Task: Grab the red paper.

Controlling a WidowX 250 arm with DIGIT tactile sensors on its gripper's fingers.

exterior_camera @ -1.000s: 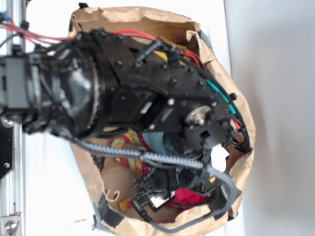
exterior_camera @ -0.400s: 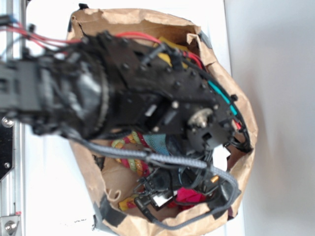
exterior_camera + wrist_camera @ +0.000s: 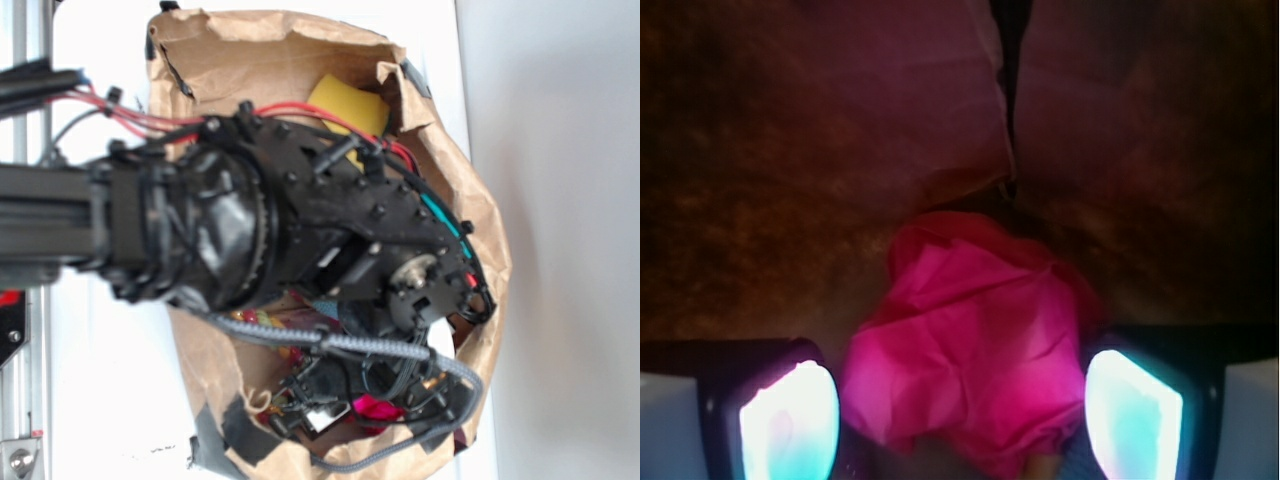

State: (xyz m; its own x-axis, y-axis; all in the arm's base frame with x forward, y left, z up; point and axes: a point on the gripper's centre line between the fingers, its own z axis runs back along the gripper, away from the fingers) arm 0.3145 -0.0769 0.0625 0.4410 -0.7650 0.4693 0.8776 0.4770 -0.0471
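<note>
no readable text, labels, brands or numbers — none on any surface, either view

creased matt red paper [image 3: 975, 350]; rough brown paper bag [image 3: 470, 190]; spongy yellow block [image 3: 350, 105].

Exterior overhead above paper bag [image 3: 300, 60], wrist close inside, sharing red paper [image 3: 970, 340]

I see a bright white tabletop [image 3: 100, 400] under even light; a grey surface [image 3: 570, 240] fills the 3 o'clock side, a metal rail [image 3: 25, 380] runs along 9 o'clock
</note>
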